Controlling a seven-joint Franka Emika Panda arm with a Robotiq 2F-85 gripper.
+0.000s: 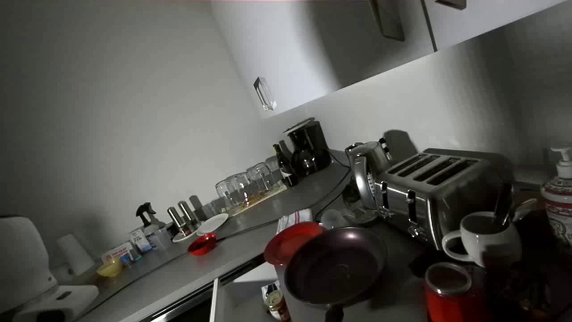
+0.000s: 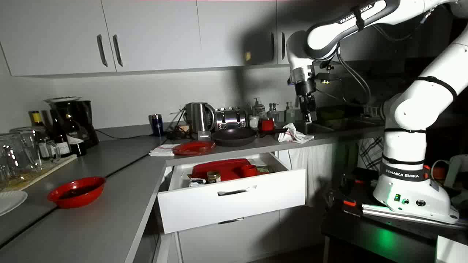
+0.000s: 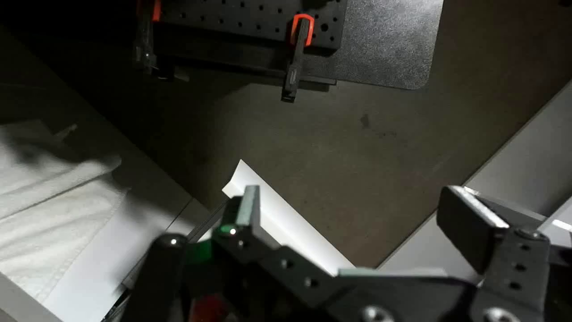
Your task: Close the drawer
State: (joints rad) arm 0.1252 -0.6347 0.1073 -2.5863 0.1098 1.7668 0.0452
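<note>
The drawer (image 2: 263, 197) stands pulled out below the counter, its pale front panel facing forward in an exterior view. It holds a red tray (image 2: 204, 170), a red cup (image 2: 249, 170) and a small jar (image 2: 213, 177). Part of the open drawer (image 1: 239, 297) also shows at the bottom of an exterior view. My gripper (image 2: 309, 116) hangs pointing down above the counter front, right of the drawer and higher than it, touching nothing. In the wrist view my gripper (image 3: 353, 214) is open and empty, with the white drawer front (image 3: 299, 223) lying below, partly hidden by the left finger.
A frying pan (image 2: 234, 136), a red plate (image 2: 193, 148) and a crumpled cloth (image 2: 294, 134) lie on the counter above the drawer. A kettle (image 2: 198, 116) and toaster (image 2: 230, 119) stand behind. A white curtain (image 2: 312, 168) hangs right of the drawer.
</note>
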